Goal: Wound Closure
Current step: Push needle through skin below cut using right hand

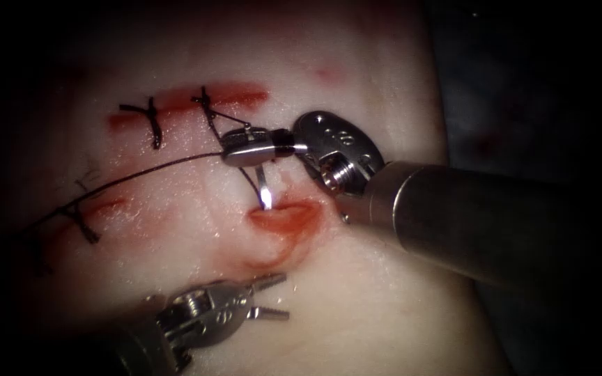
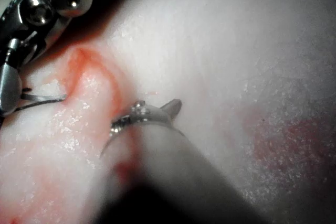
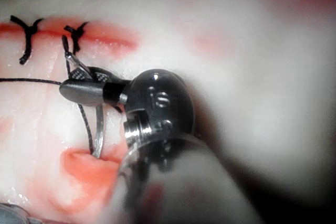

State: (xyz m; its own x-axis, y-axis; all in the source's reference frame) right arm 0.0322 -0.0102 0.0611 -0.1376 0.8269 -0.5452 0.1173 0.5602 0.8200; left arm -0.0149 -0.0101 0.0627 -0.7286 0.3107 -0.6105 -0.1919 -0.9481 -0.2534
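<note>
Right tool [image 1: 245, 147] clenched on needle [image 1: 263, 188] near its upper end; needle tip just at cut [image 1: 283, 216] edge. Left tool [image 1: 267, 297] below cut, jaws apart, empty. Needle looks thin, stiff, slippery: grip mid-curve. Thread [image 1: 141, 174] limp.

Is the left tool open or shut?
Open: the left tool shows two jaws spread apart, holding nothing, below the cut.
</note>
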